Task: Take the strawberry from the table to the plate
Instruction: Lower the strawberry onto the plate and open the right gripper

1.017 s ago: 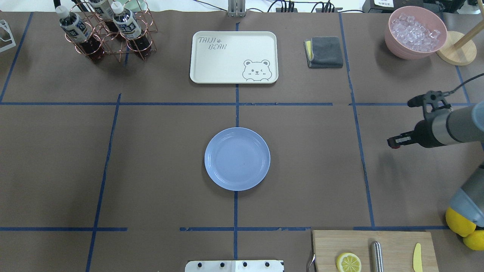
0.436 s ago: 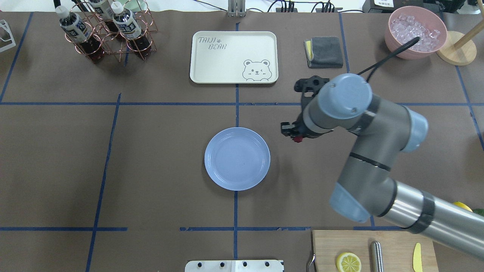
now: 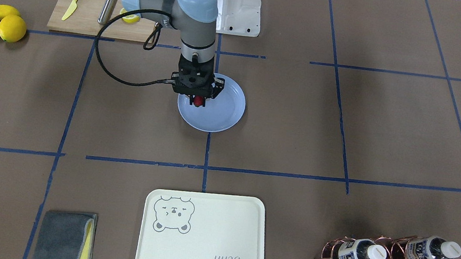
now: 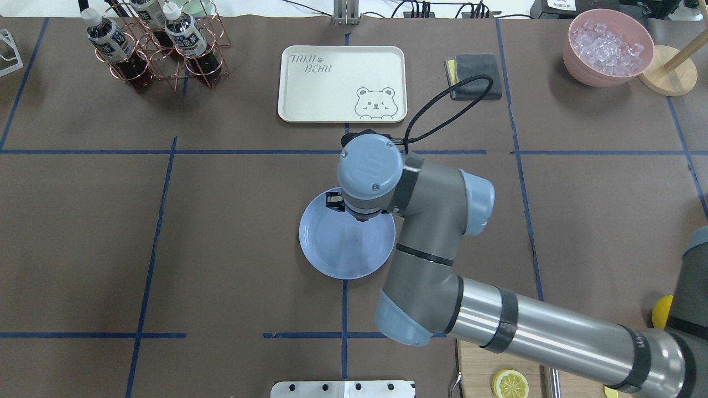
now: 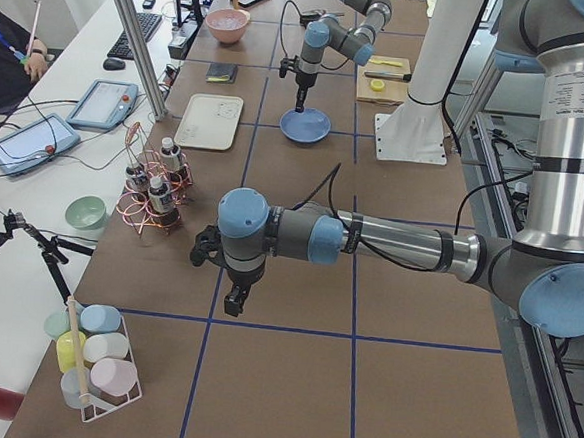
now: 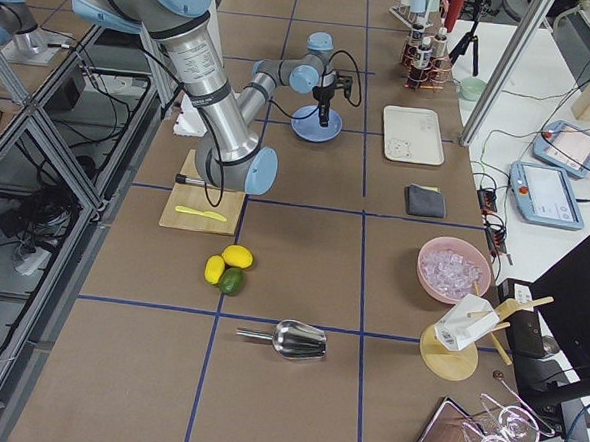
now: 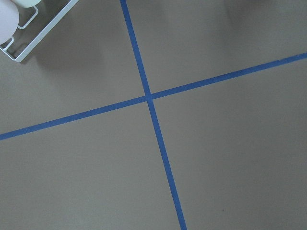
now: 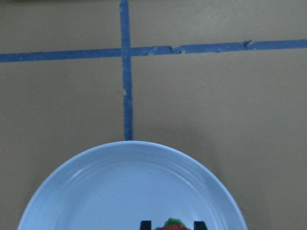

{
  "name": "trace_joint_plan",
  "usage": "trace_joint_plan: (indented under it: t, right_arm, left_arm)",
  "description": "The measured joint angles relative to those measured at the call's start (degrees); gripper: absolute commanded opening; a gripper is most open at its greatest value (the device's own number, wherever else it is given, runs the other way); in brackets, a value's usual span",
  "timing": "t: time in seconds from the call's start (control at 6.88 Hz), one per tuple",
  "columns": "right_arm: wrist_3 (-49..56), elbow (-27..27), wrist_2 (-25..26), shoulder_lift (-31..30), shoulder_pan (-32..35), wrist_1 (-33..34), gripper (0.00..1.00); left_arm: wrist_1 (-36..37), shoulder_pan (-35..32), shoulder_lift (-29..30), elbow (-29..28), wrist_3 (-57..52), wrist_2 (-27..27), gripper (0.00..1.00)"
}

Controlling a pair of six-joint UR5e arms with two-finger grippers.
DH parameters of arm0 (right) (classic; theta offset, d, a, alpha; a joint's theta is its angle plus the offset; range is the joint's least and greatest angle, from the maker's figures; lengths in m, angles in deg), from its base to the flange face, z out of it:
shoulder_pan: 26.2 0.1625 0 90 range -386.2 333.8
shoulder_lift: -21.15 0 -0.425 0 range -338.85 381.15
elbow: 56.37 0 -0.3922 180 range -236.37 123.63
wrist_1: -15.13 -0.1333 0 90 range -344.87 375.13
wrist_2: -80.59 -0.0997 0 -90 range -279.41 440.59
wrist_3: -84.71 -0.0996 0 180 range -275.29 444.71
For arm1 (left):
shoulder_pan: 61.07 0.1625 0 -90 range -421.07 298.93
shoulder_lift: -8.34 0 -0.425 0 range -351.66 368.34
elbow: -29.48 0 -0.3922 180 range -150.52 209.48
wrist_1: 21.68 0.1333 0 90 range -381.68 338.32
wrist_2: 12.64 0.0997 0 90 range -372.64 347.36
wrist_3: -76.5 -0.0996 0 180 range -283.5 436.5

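A small red strawberry [image 3: 198,102] with a green top [image 8: 171,224] sits between the fingers of my right gripper [image 3: 198,98], which is shut on it. It hangs just above the light-blue plate [image 4: 332,249], over the plate's half that lies farther from the robot's base. In the overhead view the wrist hides the gripper, and only a red sliver of the berry [image 4: 362,220] shows. The plate [image 8: 120,191] lies in the middle of the brown paper table [image 4: 232,232]. My left gripper [image 5: 234,300] hangs over bare table far to the left; whether it is open or shut I cannot tell.
A cream bear tray [image 4: 342,83] lies beyond the plate, a bottle rack [image 4: 155,44] at the far left, a grey cloth [image 4: 474,74] and a pink bowl of ice [image 4: 607,47] at the far right. A cutting board with a lemon half [image 4: 510,383] is near the base; lemons and an avocado [image 3: 1,23] lie beside it.
My right arm has swept from the table's right side leftward to above the plate, carrying the strawberry in its shut gripper.
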Motion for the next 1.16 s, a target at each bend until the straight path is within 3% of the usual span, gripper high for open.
trace_joint_plan:
  t: [0.29,0.73,0.87,1.02,1.16]
  right_arm:
    - [-1.71,-3.89,1.71,2.49,-2.46,0.09,0.0]
    - [-1.91,-4.62,2.08,2.09,-3.59,0.12,0.0]
    - [-1.9,-4.64,2.24,1.93,-3.62,0.12,0.28]
    - [-1.78,-4.66,2.48,1.79,-3.65,0.12,0.99]
    - [-1.69,-4.66,2.85,1.73,-3.66,0.12,1.0]
  left_arm:
    - [-0.05,0.0,0.01,-0.04,-0.07,-0.11,1.0]
    - [-0.12,0.0,0.01,-0.11,-0.11,-0.12,1.0]
    - [-0.12,0.0,0.01,-0.16,-0.12,-0.11,1.0]
    - [-0.13,0.0,-0.01,-0.19,-0.12,-0.1,1.0]
    - [-0.13,0.0,-0.04,-0.21,-0.12,-0.1,1.0]
